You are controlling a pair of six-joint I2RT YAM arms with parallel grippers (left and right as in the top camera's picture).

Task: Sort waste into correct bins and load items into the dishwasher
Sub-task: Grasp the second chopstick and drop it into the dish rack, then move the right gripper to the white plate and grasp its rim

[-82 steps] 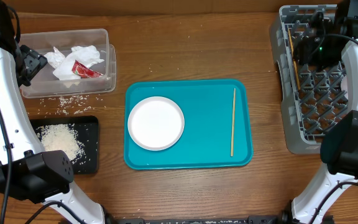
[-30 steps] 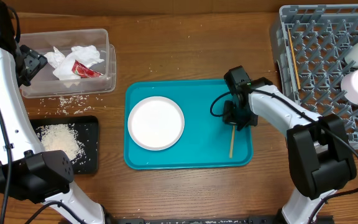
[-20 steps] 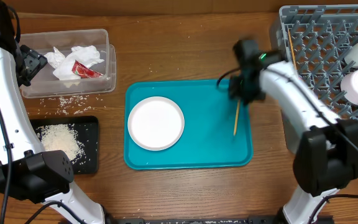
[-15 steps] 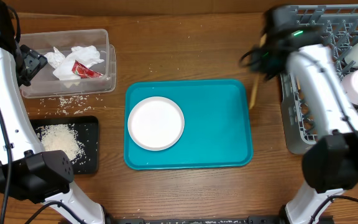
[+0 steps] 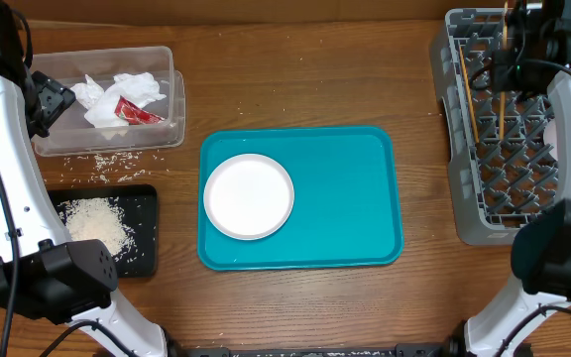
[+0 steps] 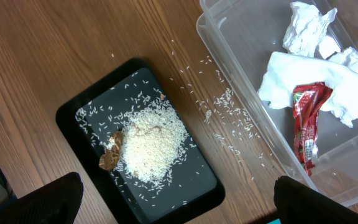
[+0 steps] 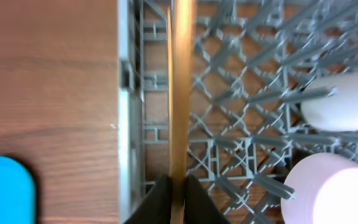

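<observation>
Waste mostly sorted — tissue (image 6: 294, 81) and red wrapper (image 6: 306, 118) in clear tub (image 6: 241, 43); rice (image 6: 151, 143), brown scrap (image 6: 112, 157) on black tray (image 6: 86, 118); stray grains (image 6: 219, 99) on table (image 6: 42, 56). Right gripper (image 7: 178, 199) clamped on chopstick (image 7: 181, 93) over rack (image 5: 464, 213), beside other chopstick (image 5: 469, 94). Left gripper (image 6: 176, 202) spread wide, empty. Plate (image 5: 249, 195) sits on teal tray (image 5: 355, 218) — not yet loaded.

A teal rectangular plastic serving tray (image 5: 340, 198) with rounded corners is laid flat near the middle of a brown wood-grain table (image 5: 295, 84), its long sides running left to right. One teal corner is caught in the right wrist view.
</observation>
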